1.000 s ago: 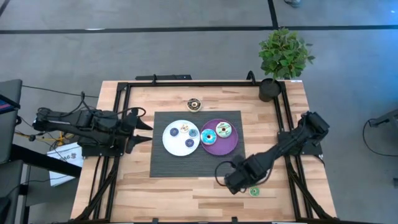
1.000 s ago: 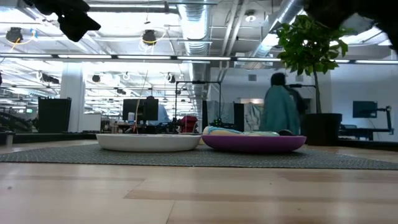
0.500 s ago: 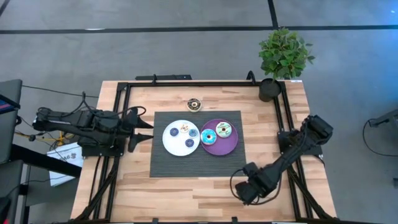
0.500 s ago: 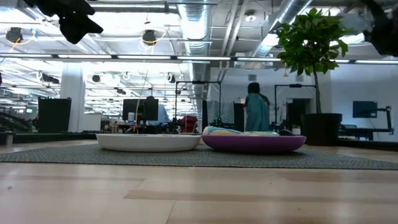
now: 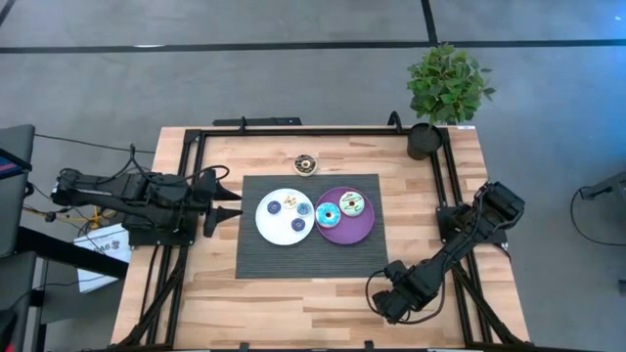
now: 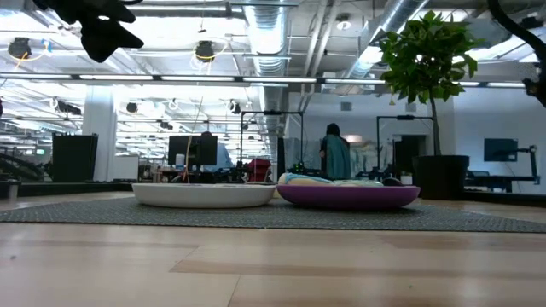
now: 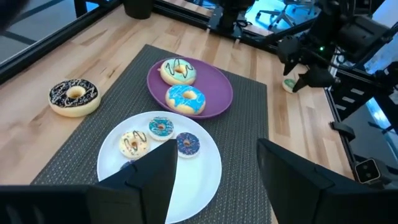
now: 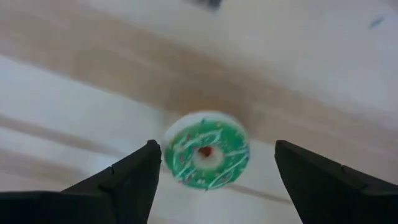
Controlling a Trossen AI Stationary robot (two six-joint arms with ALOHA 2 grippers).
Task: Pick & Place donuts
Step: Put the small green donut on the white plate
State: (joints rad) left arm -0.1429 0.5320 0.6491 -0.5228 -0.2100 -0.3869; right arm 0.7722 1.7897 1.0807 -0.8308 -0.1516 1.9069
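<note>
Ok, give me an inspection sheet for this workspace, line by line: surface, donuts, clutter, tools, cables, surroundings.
Surface: wooden table with a dark mat in the middle, holding a white plate and a purple plate.
Job's things: small donuts on the white plate; two donuts on the purple plate; a brown donut on the wood beyond the mat; a green donut on the wood.
Clutter: potted plant at a table corner.
Tools: left tool open, waiting beside the white plate; right tool open above the green donut, not touching it.
Cables: cables by the left arm's base.
Surroundings: a person walking in the room behind.
</note>
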